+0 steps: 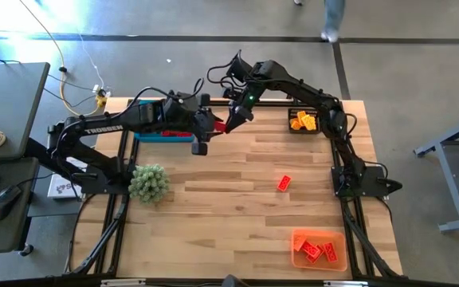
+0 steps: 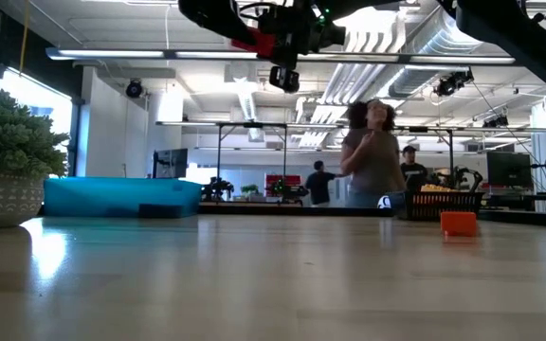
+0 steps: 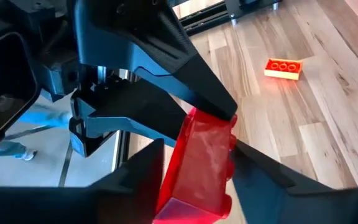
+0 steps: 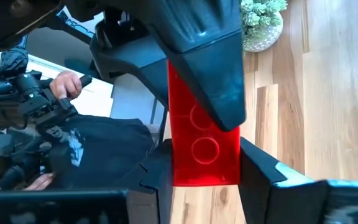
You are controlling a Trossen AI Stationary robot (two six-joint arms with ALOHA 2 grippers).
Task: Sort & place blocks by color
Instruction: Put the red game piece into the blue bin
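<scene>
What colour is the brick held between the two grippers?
Red; the brick shows best in the right wrist view.

Up above the back middle of the bench point(image 1: 237, 167) we see the left gripper point(image 1: 213, 126) and the right gripper point(image 1: 233, 121) meet, with one block point(image 1: 220, 127) between them, touched by both. Behind on the left lies a flat tray point(image 1: 164, 136), and the plant point(image 1: 148, 182) stands in front of it near the left edge. One bin with blocks in it point(image 1: 303, 121) sits at the back right, another bin with blocks in it point(image 1: 319, 249) sits at the front right, and a lone block point(image 1: 284, 182) lies on the bench between those two.
</scene>
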